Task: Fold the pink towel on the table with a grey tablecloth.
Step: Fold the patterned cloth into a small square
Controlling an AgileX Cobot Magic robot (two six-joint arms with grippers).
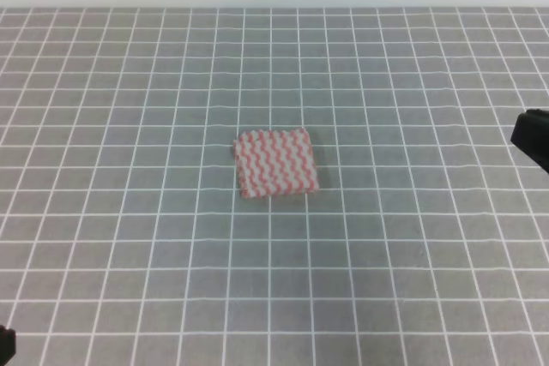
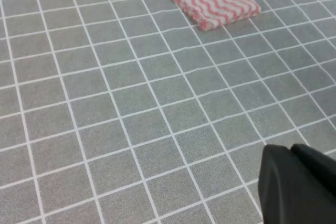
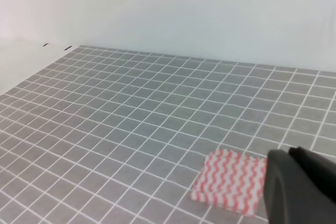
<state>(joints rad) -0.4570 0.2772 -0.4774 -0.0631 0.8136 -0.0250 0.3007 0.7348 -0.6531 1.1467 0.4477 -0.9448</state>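
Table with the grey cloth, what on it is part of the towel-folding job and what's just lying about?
Belongs to the job:
- pink towel
- table with a grey tablecloth
- left end effector
- right end effector

Lying about:
- nothing else shows on the cloth

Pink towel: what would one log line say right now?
pink towel: lying flat on grey tablecloth | left hand: away | right hand: away

I see open grey tablecloth (image 1: 129, 212) all around the pink towel (image 1: 276, 163). Nothing else stands on it.
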